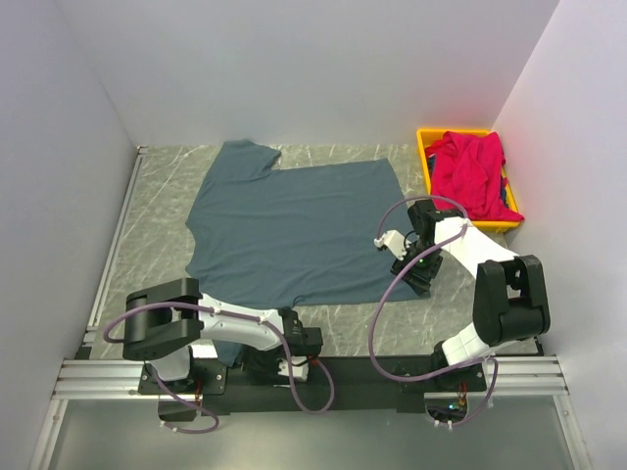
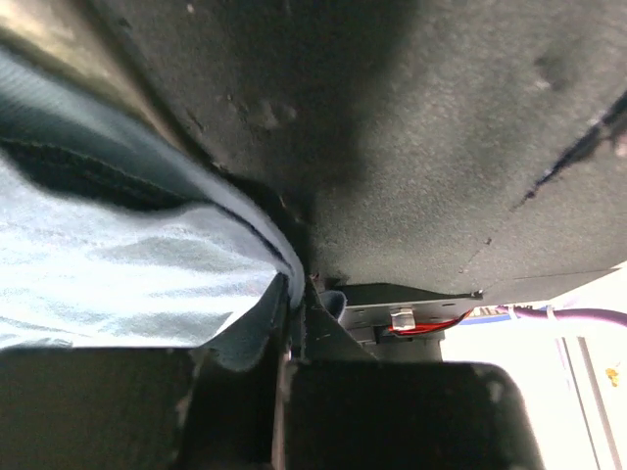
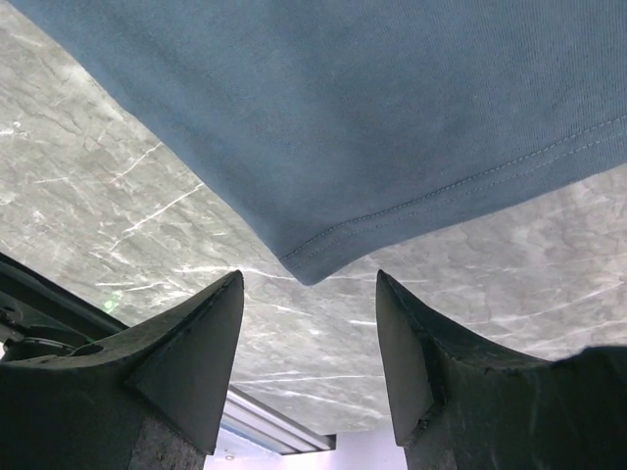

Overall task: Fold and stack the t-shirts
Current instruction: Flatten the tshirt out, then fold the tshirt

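Currently: slate blue-grey cloth t-shirt (image 1: 294, 230) spread flat.
Left gripper (image 2: 290, 299) clamps its edge; right gripper (image 3: 309, 284), fingers apart, over hem corner.

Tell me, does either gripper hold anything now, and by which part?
The left gripper pinches the dark blue-grey cloth t-shirt by its near edge. The right gripper is open, holding nothing.

A yellow bin (image 1: 422, 157) sits at the marble table's (image 1: 162, 206) far right corner.

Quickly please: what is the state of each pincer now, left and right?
Left pincer: closed on an edge of the blue-grey t-shirt.
Right pincer: open, holding nothing.
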Robot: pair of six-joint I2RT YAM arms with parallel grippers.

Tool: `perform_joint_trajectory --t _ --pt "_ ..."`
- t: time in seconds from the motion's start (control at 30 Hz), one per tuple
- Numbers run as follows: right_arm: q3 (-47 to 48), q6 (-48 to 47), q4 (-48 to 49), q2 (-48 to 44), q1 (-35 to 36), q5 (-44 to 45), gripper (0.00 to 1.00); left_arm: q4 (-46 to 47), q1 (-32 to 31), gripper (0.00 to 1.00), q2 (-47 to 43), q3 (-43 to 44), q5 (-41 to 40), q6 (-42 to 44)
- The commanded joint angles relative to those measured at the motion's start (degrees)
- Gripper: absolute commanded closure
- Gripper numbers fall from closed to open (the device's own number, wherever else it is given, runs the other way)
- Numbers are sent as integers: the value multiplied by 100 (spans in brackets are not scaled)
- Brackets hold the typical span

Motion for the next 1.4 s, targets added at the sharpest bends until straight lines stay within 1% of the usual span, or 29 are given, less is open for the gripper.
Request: perform_joint_trajectory --t 0.0,0.13,0.3,0.4,0.53,0.7,0.8,0.87,0.9,1.0,1.03,1.07,1.1,1.13,1.17,1.2,1.23,1.27,1.37 --pt "79 -223 -26 -113 -60 -123 36 -42 -24 99 -293 57 83 -9" --pt "-1 -443 -17 -166 -69 -308 31 -200 134 99 -548 180 179 44" --pt "-36 -540 36 10 -69 -299 30 -244 284 99 -645 198 215 70" --pt "-158 -637 88 28 -69 -220 32 -253 310 99 -680 189 224 61" --pt "-343 -698 132 -7 -60 -141 37 -261 363 99 -689 189 267 88" --pt "-449 -655 290 80 -51 -115 39 -279 407 99 -706 206 267 114" --pt "-519 -619 579 282 -60 26 39 -297 459 99 -785 224 267 105" --pt "-572 -619 677 379 -43 148 41 -332 599 99 -847 241 267 140" --pt "-589 -611 747 440 -25 193 47 -349 652 99 -925 268 267 149" --pt "-625 -611 783 493 -16 255 56 -428 916 99 -1145 373 206 211" --pt "-633 -602 826 494 -7 263 63 -472 978 99 -1207 434 215 237" --pt "-607 -593 827 494 -7 263 67 -559 1117 99 -1268 496 206 315" --pt "-581 -558 800 485 -7 211 75 -630 1197 99 -1356 670 145 368" --pt "-537 -532 748 476 -7 176 80 -718 1294 99 -1400 768 127 412" --pt "-406 -479 687 467 -7 149 85 -849 1538 99 -1436 995 118 483" --pt "-344 -461 547 432 -16 97 95 -946 1662 99 -1523 1111 188 527" --pt "-282 -444 476 397 -7 27 98 -1051 1777 99 -1576 1225 241 588" --pt "-186 -435 405 353 -7 -9 100 -1140 1987 99 -1629 1339 267 658" --pt "-54 -444 168 134 -16 -114 100 -1517 2348 99 -1901 1839 268 869"
